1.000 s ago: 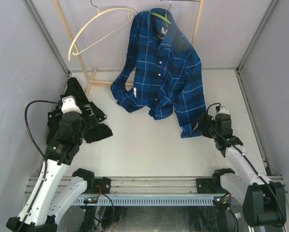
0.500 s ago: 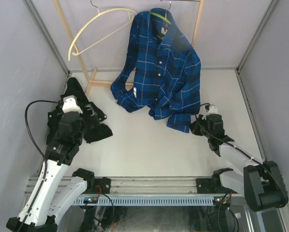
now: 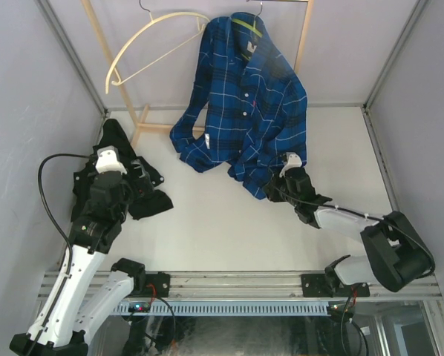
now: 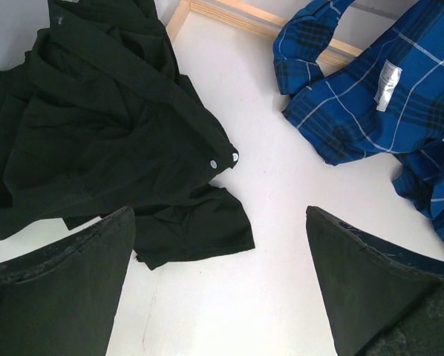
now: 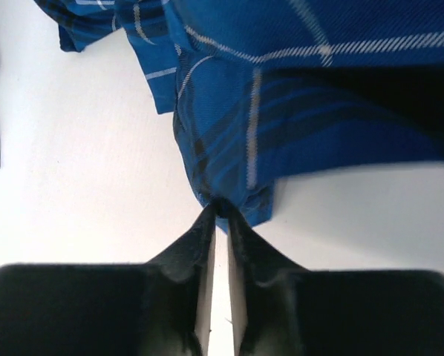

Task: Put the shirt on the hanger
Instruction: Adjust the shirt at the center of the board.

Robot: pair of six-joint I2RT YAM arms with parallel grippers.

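The blue plaid shirt (image 3: 250,104) hangs from the lime-green hanger (image 3: 249,27) at the top of the rack, its lower part and one sleeve bunched on the table. My right gripper (image 3: 275,187) is shut on the end of one shirt sleeve; in the right wrist view the fingertips (image 5: 220,210) pinch a fold of blue cloth (image 5: 281,111). My left gripper (image 3: 112,152) stands open over the black garment, nothing between its fingers (image 4: 66,282). The shirt's sleeve (image 4: 370,96) shows at the upper right of the left wrist view.
A plain black garment (image 3: 125,178) lies crumpled at the left, also black garment (image 4: 96,126) in the left wrist view. A pale cream hanger (image 3: 144,44) hangs on the wooden rack (image 3: 111,55). Grey walls close in the table on three sides.
My right gripper closed on the end of one shirt sleeve and has dragged it left and inward across the table. The left arm has not moved.
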